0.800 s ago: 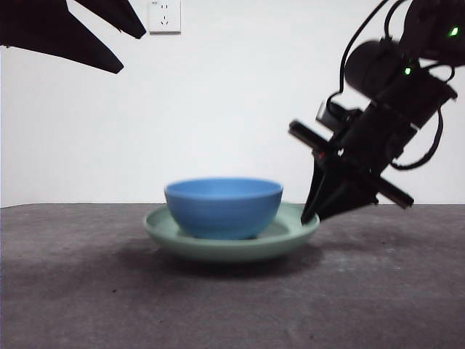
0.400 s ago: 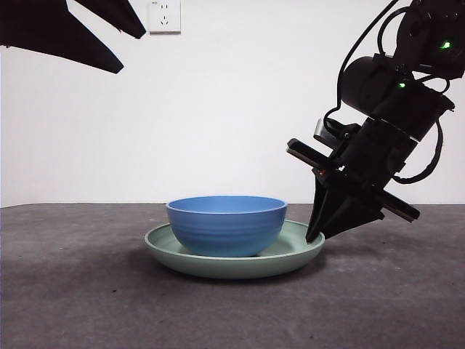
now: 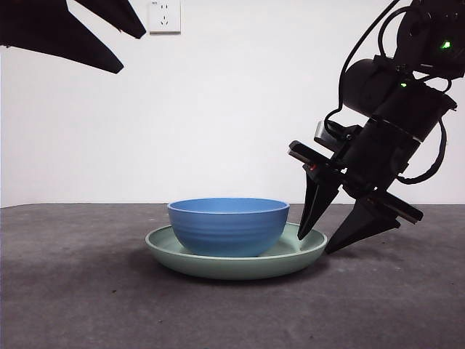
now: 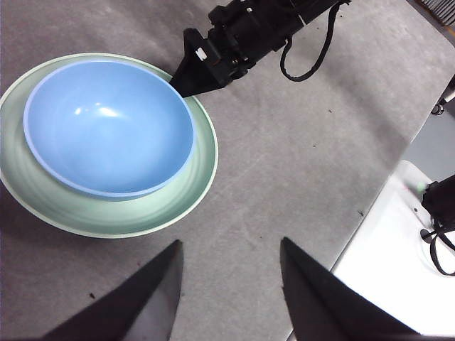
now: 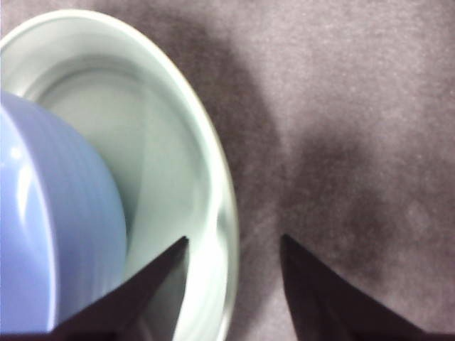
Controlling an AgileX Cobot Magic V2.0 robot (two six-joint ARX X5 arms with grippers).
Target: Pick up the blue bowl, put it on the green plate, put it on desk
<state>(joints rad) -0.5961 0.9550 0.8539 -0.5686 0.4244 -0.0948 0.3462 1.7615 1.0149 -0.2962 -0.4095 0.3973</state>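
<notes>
The blue bowl [image 3: 227, 227] sits upright inside the green plate [image 3: 232, 266], and the plate rests flat on the desk [image 3: 87, 305]. My right gripper [image 3: 314, 244] is open at the plate's right side, one jaw over the rim and the other outside it, holding nothing. The right wrist view shows the plate's rim [image 5: 213, 185] running between the jaws of the right gripper [image 5: 234, 240], with the bowl [image 5: 43, 234] beside it. High at the upper left waits my left gripper [image 3: 131, 53]; its own view shows the left gripper [image 4: 230, 243] open above the bowl [image 4: 106, 124] and plate [image 4: 202, 153].
A white wall with a power socket [image 3: 164, 14] stands behind the desk. The right arm [image 4: 249, 28] with its cables reaches in from beyond the plate. A white surface [image 4: 384, 270] borders the desk past its edge.
The right gripper lowered the plate with the bowl onto the desk, then opened its jaws and let go of the rim. The left arm has not moved.
</notes>
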